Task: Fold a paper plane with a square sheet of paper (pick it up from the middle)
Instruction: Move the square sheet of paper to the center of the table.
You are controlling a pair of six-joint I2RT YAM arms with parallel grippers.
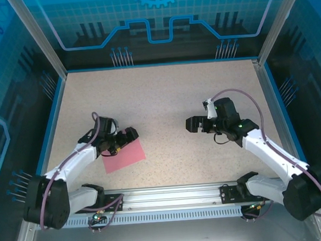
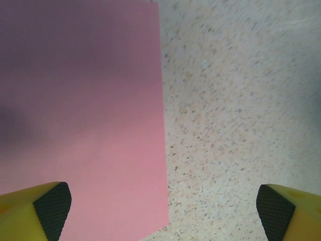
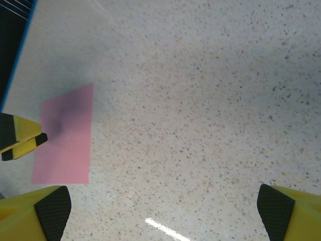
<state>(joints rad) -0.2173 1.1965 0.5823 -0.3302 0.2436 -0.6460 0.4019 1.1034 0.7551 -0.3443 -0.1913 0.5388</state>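
While it lies flat and uncreased toward the front-left of the speckled beige stone-look table (image 1: 164, 92), the thin, matte, pink-red square sheet of paper (image 1: 124, 155) has its far corner under the left end effector (image 1: 129, 135). From the left wrist, the sheet (image 2: 80, 115) shows one crisp straight edge running between the yellow fingers. One black cross-hatched pad (image 2: 52, 208) sits over paper and the other over bare table. That end effector (image 2: 163, 206) is spread wide and grips nothing. Well apart to the right, the right end effector (image 1: 192, 124) hangs over bare speckled table, also spread wide (image 3: 163, 206) and empty. The smooth pink sheet (image 3: 65, 135) lies far off to its side.
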